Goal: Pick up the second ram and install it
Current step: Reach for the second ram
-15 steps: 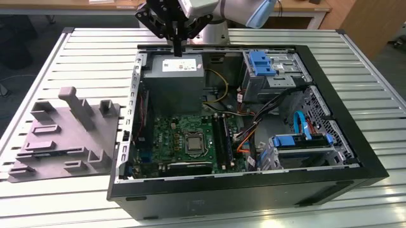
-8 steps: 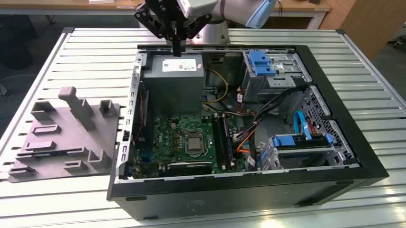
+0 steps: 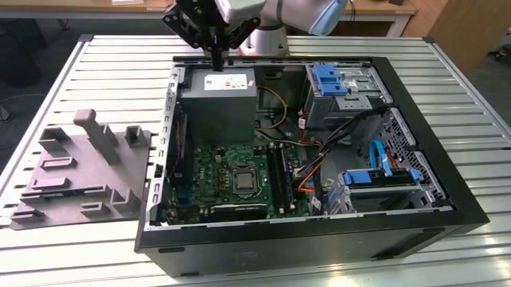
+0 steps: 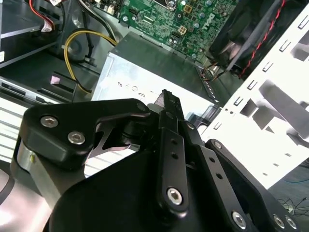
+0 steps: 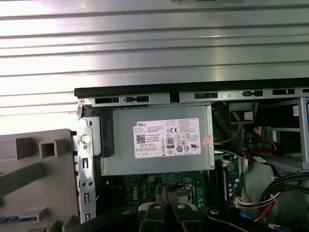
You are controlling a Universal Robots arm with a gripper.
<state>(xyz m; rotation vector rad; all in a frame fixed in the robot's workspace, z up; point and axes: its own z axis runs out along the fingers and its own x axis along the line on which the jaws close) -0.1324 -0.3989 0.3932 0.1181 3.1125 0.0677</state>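
My gripper (image 3: 216,64) hangs above the grey power supply (image 3: 217,104) at the back of the open computer case, its fingers pointing down. The black fingers (image 4: 166,108) are pressed together, shut, and I see nothing between them. Their tips (image 5: 166,192) show over the green motherboard (image 3: 227,173) in the first wrist view. The long black memory slots (image 3: 276,170) lie beside the processor socket (image 3: 240,181), well forward of the gripper. The second ram is in the long holder of the grey fixture. A bluish streak (image 5: 12,219) on the grey fixture is cut off by the picture's edge, and it is part of this ram.
The black case (image 3: 319,239) lies open on a slatted metal table (image 3: 96,60). A grey moulded fixture (image 3: 80,173) sits at the exterior view's left. Blue drive brackets (image 3: 329,78) and cable bundles (image 3: 319,161) fill the case's right side. A yellow cable (image 4: 72,53) loops beside the power supply.
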